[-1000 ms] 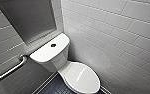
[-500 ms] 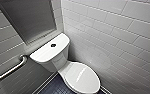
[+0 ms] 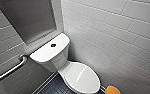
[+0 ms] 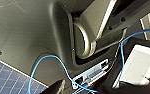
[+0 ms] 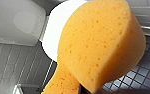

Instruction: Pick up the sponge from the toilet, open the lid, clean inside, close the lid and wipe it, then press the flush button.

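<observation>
While the lid (image 3: 82, 77) of the toilet (image 3: 51, 53) is shut, the sponge (image 5: 101, 45) is gripped by the right hand (image 5: 89, 91); the left hand (image 4: 82, 90) cannot be judged open or closed.

Pale tiled walls (image 3: 121, 37), dark tiled floor (image 3: 53, 88)

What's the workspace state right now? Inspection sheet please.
Surface: dark tiled floor.
Job's things: toilet, lid closed; flush button on tank top; sponge off the toilet, beside the bowl's front.
Clutter: nothing seen.
Grippers: right gripper shut on sponge.
Cables: blue cable looping along the robot's body, left wrist view.
Surroundings: white tiled walls; metal grab bar beside the tank.
</observation>
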